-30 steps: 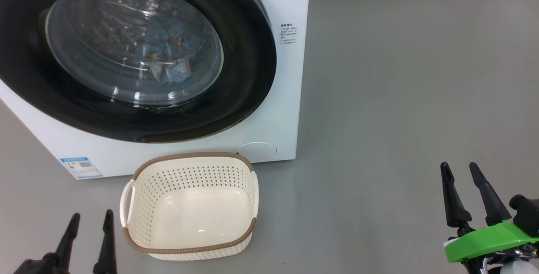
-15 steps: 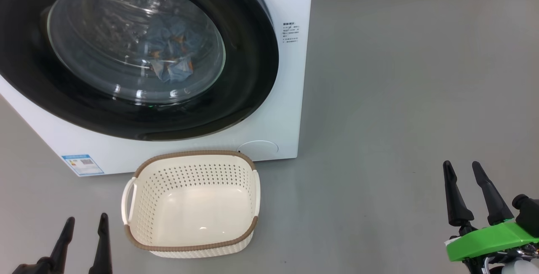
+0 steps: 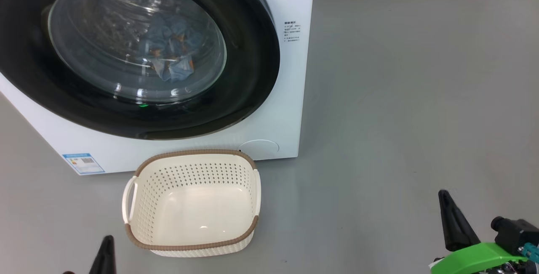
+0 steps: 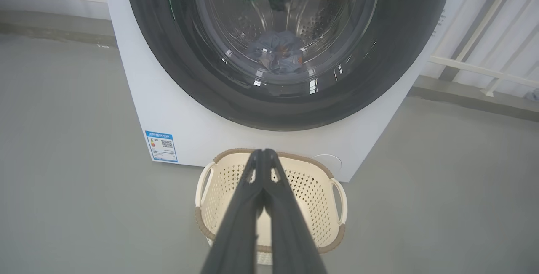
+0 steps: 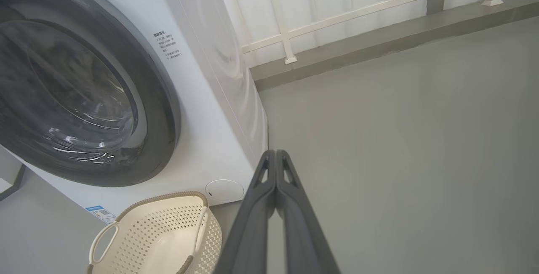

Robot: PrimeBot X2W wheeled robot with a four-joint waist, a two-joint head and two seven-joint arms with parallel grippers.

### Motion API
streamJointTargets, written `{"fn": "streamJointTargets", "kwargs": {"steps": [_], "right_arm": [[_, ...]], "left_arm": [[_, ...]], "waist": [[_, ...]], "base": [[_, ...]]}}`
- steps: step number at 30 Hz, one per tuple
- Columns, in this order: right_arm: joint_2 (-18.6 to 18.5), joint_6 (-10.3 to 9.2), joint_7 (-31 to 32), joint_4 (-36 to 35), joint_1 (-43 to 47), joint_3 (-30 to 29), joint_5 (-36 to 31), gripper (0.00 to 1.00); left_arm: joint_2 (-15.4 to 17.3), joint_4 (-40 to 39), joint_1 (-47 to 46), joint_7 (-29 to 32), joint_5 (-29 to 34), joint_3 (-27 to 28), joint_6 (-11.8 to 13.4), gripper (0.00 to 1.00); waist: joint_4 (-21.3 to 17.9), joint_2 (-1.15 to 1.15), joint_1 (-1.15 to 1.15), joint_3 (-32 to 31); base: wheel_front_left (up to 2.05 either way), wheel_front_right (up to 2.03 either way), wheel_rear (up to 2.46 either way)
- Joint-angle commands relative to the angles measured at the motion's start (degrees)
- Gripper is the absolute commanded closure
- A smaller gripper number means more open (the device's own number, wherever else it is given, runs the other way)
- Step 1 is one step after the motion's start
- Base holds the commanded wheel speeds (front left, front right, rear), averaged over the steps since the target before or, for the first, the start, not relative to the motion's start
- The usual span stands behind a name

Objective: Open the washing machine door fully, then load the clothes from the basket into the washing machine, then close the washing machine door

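The white washing machine (image 3: 290, 97) stands on the floor with its black-rimmed washing machine door (image 3: 252, 76) closed. Through the glass, light-blue clothes (image 3: 170, 57) lie in the steel drum, also seen as clothes (image 4: 278, 53) in the left wrist view. The cream basket (image 3: 191, 202) with a brown rim sits in front of the machine, nothing inside it. My left gripper (image 4: 263, 152) is shut with nothing in it, fingertips together to the left of the basket (image 4: 324, 190) in the head view. Over the bare floor to the right of the machine, my right gripper (image 5: 276, 152) is also shut and holds nothing.
Grey floor (image 3: 412, 97) spreads to the right of the machine. A white railing (image 5: 337, 15) and a low kerb run behind it. A blue label sticker (image 3: 83, 163) marks the machine's lower left front.
Both grippers have gone from open to shut and dropped lower in the head view. The camera has shifted slightly; the machine and basket stay put.
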Motion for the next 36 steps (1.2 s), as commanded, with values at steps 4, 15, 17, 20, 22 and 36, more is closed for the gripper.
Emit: {"fn": "streamJointTargets", "kwargs": {"steps": [4, 15, 17, 20, 22, 36], "right_arm": [[-0.6, 0.00, 0.8, -1.3, -1.0, -0.6, 2.9, 1.00], [-0.2, 0.00, 2.6, -1.6, -1.4, -1.2, 8.7, 1.00], [-0.1, 0.00, 2.9, -1.7, -1.5, -1.3, 9.8, 1.00], [0.0, 0.00, 3.4, -1.7, -1.6, -1.5, 11.3, 1.00], [0.0, 0.00, 3.7, -1.8, -1.7, -1.6, 12.4, 1.00], [0.6, 0.00, 5.9, -2.2, -2.2, -2.4, 19.2, 1.00]], "left_arm": [[0.7, -1.2, -0.8, 1.0, -3.3, 0.6, 0.0, 1.00], [0.1, -1.6, -1.5, 2.8, -9.5, 1.1, 0.0, 1.00], [0.0, -1.7, -1.6, 3.1, -10.6, 1.2, 0.0, 1.00], [-0.1, -1.8, -1.8, 3.6, -12.4, 1.3, 0.0, 1.00], [-0.2, -1.9, -1.9, 3.9, -13.5, 1.4, 0.0, 1.00], [-0.9, -2.5, -2.7, 6.1, -20.9, 2.0, -0.1, 1.00]], "waist": [[0.2, 0.00, 0.12, -0.2], [0.5, 0.00, 0.00, -0.3], [0.5, 0.00, 0.00, -0.4], [0.6, 0.00, 0.00, -0.4], [0.7, 0.00, 0.00, -0.5], [1.1, 0.00, 0.00, -0.7]], "base": [[0.00, 0.00, 0.00], [0.00, 0.00, 0.00], [0.00, 0.00, 0.00], [0.00, 0.00, 0.00], [0.00, 0.00, 0.00], [0.00, 0.00, 0.00]]}}
